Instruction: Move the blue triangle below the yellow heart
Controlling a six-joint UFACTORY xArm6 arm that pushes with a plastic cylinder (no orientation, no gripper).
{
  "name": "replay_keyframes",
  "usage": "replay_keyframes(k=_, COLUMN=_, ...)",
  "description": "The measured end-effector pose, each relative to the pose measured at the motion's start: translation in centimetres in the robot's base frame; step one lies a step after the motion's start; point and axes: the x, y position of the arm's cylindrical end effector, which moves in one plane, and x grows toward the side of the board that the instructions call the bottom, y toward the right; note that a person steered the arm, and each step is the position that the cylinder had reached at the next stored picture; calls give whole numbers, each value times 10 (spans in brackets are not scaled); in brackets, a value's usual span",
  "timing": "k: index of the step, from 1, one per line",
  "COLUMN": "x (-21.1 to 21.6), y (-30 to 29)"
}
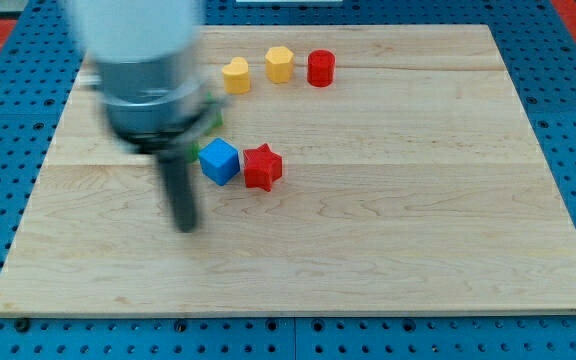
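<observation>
My tip [185, 226] is the lower end of a dark rod, blurred by motion, at the view's left of centre. A blue block [219, 161], which looks like a cube, lies up and to the right of the tip, apart from it. A red star [262, 167] touches the blue block's right side. The yellow heart [235, 75] lies near the view's top, well above the blue block. No blue triangle can be made out; the arm's body [138, 70] hides part of the board at the upper left.
A yellow hexagon-like block [280, 64] and a red cylinder [320, 68] stand in a row right of the yellow heart. A bit of a green block [213, 114] peeks out from behind the arm. The wooden board [418, 220] lies on a blue pegboard.
</observation>
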Motion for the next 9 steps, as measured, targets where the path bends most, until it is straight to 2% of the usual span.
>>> replay_keyframes(k=1, x=-48, y=-113)
replay_keyframes(k=2, x=-134, y=-98)
replay_keyframes(k=3, x=-189, y=-83)
replay_keyframes(k=5, x=-263, y=-57)
replay_keyframes(k=6, x=-282, y=-45)
replay_keyframes(k=8, x=-266, y=25)
replay_keyframes(k=9, x=-289, y=32)
